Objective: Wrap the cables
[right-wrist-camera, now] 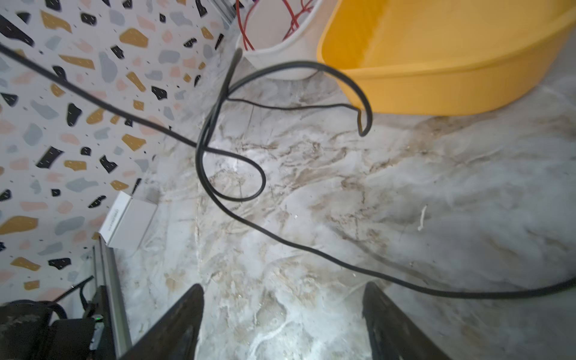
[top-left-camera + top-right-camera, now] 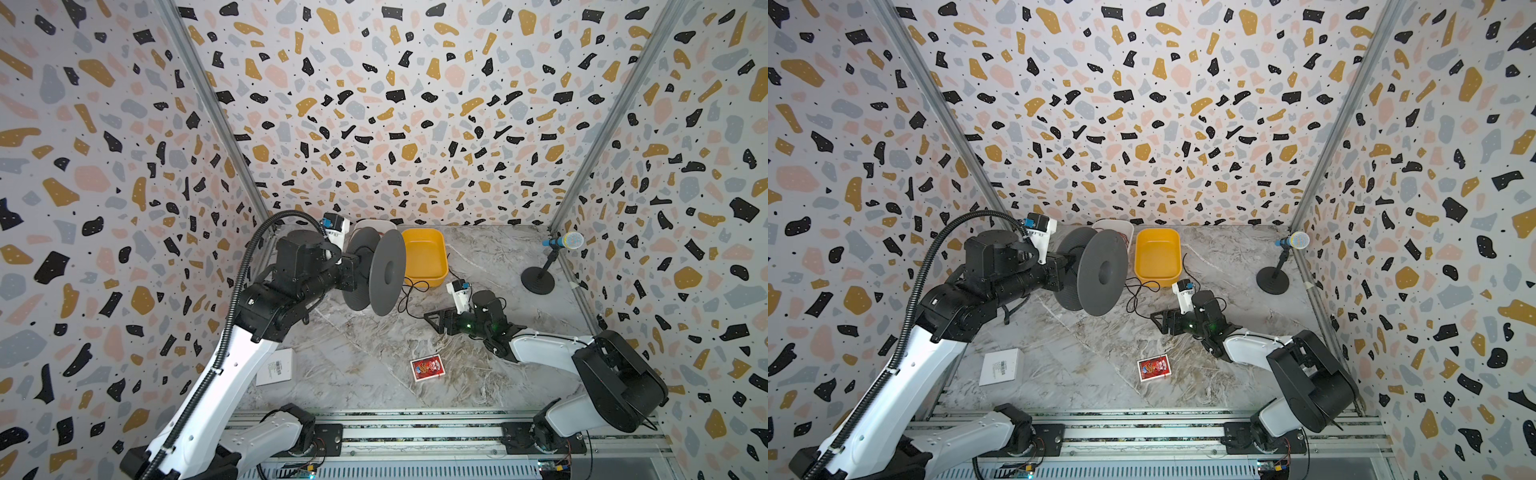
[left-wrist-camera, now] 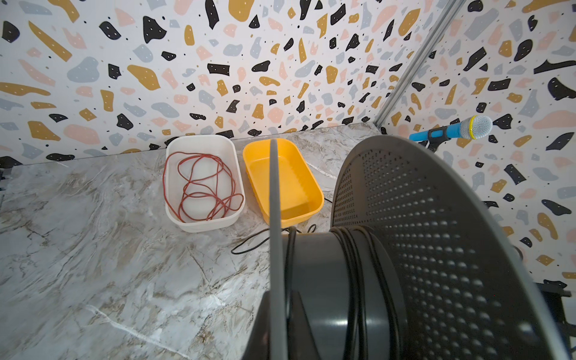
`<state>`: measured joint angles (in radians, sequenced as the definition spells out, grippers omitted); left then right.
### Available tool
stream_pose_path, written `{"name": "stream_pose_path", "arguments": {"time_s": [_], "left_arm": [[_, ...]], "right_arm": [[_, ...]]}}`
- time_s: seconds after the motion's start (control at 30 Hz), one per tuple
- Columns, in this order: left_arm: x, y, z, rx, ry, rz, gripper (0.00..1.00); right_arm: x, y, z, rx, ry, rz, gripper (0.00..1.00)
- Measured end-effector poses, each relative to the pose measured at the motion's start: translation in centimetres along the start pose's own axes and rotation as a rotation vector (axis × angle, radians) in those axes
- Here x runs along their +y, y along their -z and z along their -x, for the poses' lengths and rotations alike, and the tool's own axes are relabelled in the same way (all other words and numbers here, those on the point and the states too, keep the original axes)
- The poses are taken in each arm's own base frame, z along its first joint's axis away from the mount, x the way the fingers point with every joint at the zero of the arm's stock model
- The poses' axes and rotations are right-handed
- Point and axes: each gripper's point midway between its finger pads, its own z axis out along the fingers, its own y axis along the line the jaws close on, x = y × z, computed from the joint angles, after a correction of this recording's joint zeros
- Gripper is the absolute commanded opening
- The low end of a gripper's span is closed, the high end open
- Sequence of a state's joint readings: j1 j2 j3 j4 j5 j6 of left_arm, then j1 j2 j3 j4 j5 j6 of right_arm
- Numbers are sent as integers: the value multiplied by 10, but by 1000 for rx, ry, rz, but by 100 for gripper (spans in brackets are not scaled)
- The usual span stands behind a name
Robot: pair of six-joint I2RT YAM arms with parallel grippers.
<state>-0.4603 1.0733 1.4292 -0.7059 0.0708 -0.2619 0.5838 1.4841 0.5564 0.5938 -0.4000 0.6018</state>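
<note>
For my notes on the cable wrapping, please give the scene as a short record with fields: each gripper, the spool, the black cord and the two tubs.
left gripper: shut on the flange of the grey spool, held raised above the table
black cord: a few turns on the spool hub; the rest in loose loops on the table in front of the yellow tub
right gripper: open, low over the table near the loops, holding nothing
yellow tub: empty
white tub: holds a reddish wire
</note>
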Motion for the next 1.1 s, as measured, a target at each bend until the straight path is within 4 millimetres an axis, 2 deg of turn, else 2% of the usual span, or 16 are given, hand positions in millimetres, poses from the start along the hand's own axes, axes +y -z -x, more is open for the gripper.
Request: {"name": "stream_pose_path", "arguments": {"time_s": [0.13, 0.27, 0.37, 0.43, 0.57, 0.77, 0.9, 1.1], "left_arm": [[-1, 9, 4, -24, -2, -5, 0], [-1, 15, 5, -34, -3, -1, 0], [-1, 17, 7, -39, -4, 1, 0], [-2, 20, 10, -43, -7, -1, 0], [-4, 25, 14, -55, -11, -4, 0], [-4, 30, 15, -64, -12, -6, 0], [-4, 30, 15, -62, -11, -6, 0], [-5, 28, 14, -56, -11, -12, 0]], "right_arm": [[15, -10, 11, -46, -61, 72, 77], [38, -32, -1, -7, -40, 105, 75], [58, -39, -11, 0, 34, 103, 72], [64, -44, -17, -1, 105, 72, 67], [59, -48, -17, -10, 204, -20, 59], [46, -42, -14, -4, 321, -95, 69], [43, -30, -14, -7, 412, -120, 70], [40, -31, -16, 5, 516, -129, 65]]}}
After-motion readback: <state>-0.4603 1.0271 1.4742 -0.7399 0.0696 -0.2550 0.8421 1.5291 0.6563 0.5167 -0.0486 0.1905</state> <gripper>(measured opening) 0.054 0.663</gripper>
